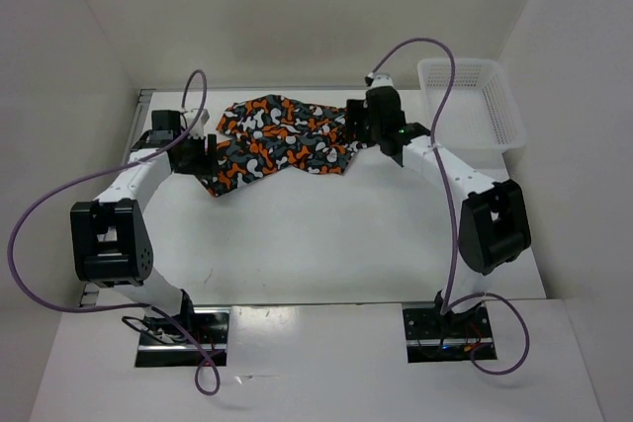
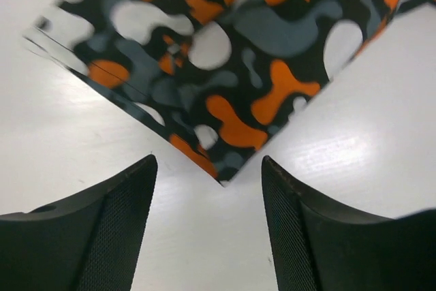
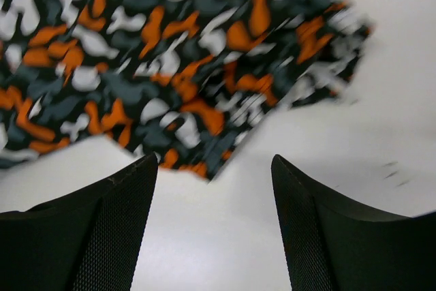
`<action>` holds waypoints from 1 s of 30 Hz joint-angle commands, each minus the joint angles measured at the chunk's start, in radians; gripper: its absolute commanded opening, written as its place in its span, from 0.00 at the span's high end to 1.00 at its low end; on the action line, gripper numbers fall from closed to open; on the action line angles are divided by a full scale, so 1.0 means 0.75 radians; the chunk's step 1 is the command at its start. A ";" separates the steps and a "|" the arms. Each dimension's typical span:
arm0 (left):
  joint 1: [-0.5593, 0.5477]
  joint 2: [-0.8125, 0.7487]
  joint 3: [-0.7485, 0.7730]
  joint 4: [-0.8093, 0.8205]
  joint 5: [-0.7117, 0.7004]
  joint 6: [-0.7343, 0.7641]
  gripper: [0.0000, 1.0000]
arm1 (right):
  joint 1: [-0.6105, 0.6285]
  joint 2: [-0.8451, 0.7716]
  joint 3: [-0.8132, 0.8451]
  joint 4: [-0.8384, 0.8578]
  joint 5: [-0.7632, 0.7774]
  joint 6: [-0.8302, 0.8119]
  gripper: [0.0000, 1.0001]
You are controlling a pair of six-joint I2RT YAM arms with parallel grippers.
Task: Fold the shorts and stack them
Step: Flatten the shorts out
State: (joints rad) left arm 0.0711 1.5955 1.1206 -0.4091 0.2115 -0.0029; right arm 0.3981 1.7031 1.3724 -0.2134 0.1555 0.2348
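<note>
The camouflage shorts (image 1: 282, 137) lie rumpled at the back middle of the white table. My left gripper (image 1: 205, 157) is open at the shorts' near left corner; in the left wrist view that corner (image 2: 221, 110) points down between my black fingers (image 2: 112, 226), just ahead of them. My right gripper (image 1: 358, 128) is open at the shorts' right end; in the right wrist view the cloth (image 3: 170, 66) lies just beyond my fingers (image 3: 310, 233), its near corner between them. Both grippers hold nothing.
A white plastic mesh basket (image 1: 472, 101) stands at the back right corner of the table. White walls close in the back and both sides. The table edge (image 1: 297, 298) runs in front of the arm bases.
</note>
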 commanded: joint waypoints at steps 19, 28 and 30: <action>-0.068 0.079 -0.230 0.179 0.072 0.004 0.17 | 0.171 0.411 0.015 -0.059 -0.130 0.441 0.25; -0.095 0.104 -0.230 0.314 0.021 0.004 0.30 | 0.171 0.454 0.031 -0.006 -0.001 0.511 0.29; -0.095 0.116 -0.230 0.333 0.004 0.004 0.30 | 0.159 0.454 0.046 -0.020 0.012 0.511 0.29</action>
State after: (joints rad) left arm 0.0105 1.6665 0.9436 -0.2226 0.2249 -0.0044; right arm 0.5198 2.0243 1.3586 -0.2321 0.1070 0.5941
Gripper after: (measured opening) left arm 0.706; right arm 0.710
